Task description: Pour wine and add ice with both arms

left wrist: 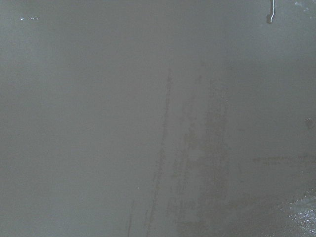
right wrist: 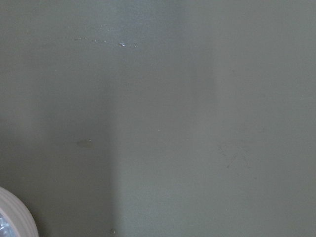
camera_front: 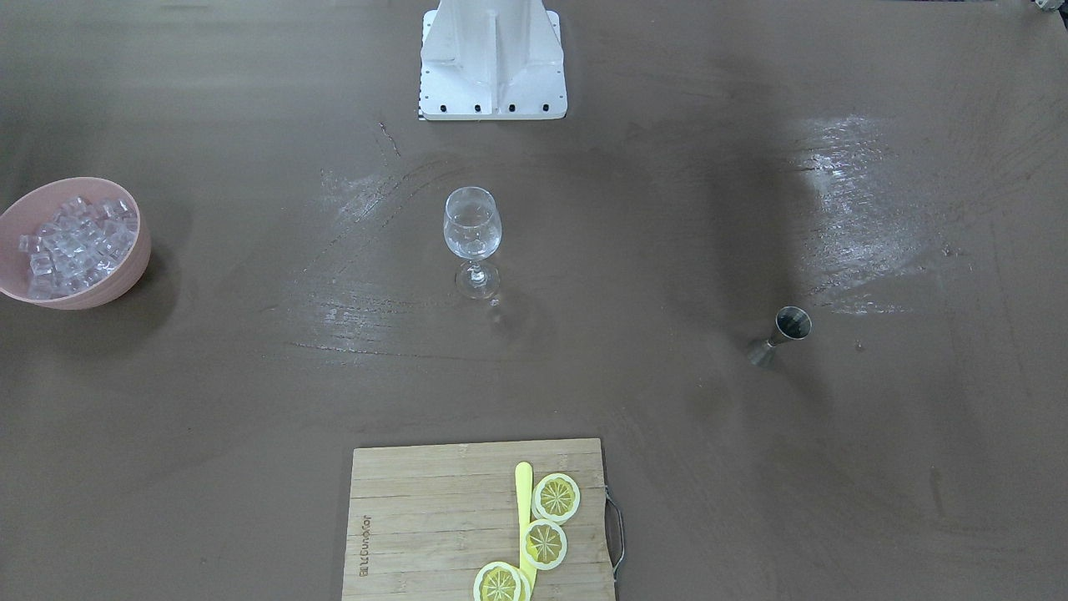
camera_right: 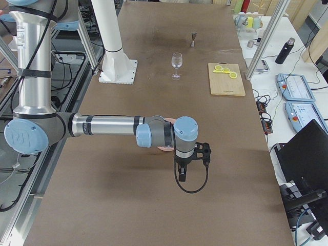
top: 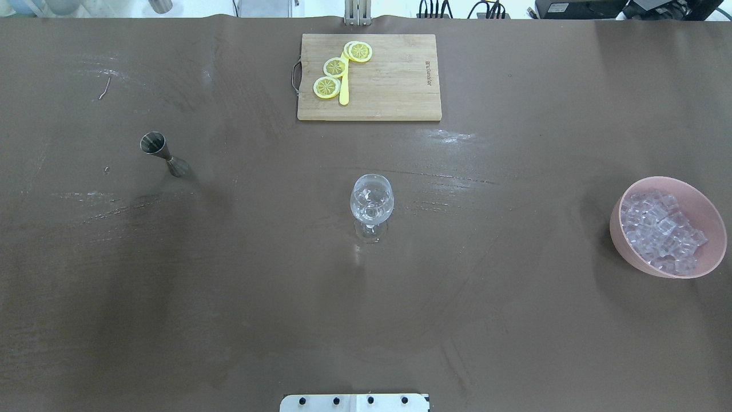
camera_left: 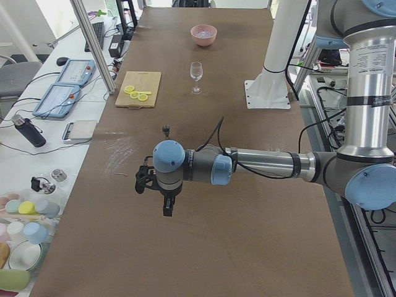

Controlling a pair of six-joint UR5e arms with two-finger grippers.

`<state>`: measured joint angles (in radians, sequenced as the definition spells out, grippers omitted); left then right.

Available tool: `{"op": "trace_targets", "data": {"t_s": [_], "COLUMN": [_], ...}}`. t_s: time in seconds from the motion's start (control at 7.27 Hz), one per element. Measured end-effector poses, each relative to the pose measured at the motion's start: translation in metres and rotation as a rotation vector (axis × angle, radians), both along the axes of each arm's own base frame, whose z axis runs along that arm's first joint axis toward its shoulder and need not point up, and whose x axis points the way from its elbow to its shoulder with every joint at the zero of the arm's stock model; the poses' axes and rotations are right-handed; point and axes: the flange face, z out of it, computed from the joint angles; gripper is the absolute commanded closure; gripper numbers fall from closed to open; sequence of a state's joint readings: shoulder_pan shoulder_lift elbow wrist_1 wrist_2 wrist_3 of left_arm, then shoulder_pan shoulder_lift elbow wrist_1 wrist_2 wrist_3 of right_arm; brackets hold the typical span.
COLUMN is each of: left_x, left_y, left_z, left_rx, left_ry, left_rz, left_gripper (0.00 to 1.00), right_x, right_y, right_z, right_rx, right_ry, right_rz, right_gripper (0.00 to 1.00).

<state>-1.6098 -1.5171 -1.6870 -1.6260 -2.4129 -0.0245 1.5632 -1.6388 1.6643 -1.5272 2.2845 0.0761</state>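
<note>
Left claw (camera_left: pixel 143 180) over table (top: pixel 229 297) end (grip unclear) | wine glass (top: pixel 372 200) central

I get even light, white glare on the bench (camera_front: pixel 868 209) at two o'clock, soft shadows, both wrist views dim, grey and blurry.

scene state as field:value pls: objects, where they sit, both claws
wine glass: upright, table centre, no ice seen in it
ice: heaped in pink bowl, robot's right side
jigger: upright, robot's left side
cutting board: far edge, opposite the robot
on board: four lemon slices, yellow knife
left claw: above bare table, pointing down; open or shut cannot be told
right claw: above table beside the bowl; open or shut cannot be told
</note>
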Motion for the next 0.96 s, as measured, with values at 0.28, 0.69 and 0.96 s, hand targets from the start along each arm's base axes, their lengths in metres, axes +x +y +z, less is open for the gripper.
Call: {"op": "trace_targets", "data": {"t_s": [0.28, 0.69, 0.96], "left_x": [0.000, 0.001, 0.001], "left_y": [0.004, 0.005, 0.005], "left_z": [0.003, 0.004, 0.004], "left_rx": [0.002, 0.015, 0.014], "left_ry": [0.000, -0.001, -0.002], "left_rz": [0.001, 0.002, 0.003], "left_gripper": [0.02, 0.02, 0.02], "right_x": [0.000, 0.000, 0.000], "right_y": [0.002, 0.003, 0.003], "right_z": [0.002, -0.002, -0.017], "right_rx": [-0.002, 0.007, 0.035], "right_ry": [-0.002, -0.002, -0.003], "right_rz": [0.000, 0.000, 0.000], "right_gripper": [0.00, 0.00, 0.00]}}
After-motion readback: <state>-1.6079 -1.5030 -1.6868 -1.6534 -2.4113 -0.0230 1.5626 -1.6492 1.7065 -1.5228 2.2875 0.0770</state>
